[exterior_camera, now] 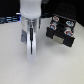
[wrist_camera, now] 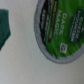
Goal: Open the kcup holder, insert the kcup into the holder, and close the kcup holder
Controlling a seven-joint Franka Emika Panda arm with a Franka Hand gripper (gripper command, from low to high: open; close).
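Observation:
The kcup (wrist_camera: 60, 27) fills much of the wrist view, very close; its green foil top with white lettering and grey rim faces the camera. My gripper (exterior_camera: 31, 48) points down at the white table in the middle of the exterior view. The kcup is not distinguishable there. No fingers show in the wrist view, so I cannot tell whether the jaws are open or shut. The black kcup holder (exterior_camera: 60, 30) stands to the exterior view's right of the gripper, apart from it. Its tray shows round slots with red-and-white-topped pods (exterior_camera: 55, 21).
A dark green object (wrist_camera: 6, 27) sits at the edge of the wrist view, blurred and unidentified. The white table (exterior_camera: 15, 65) spreads around the gripper. Dark clutter (exterior_camera: 10, 20) lies at the back on the exterior view's left.

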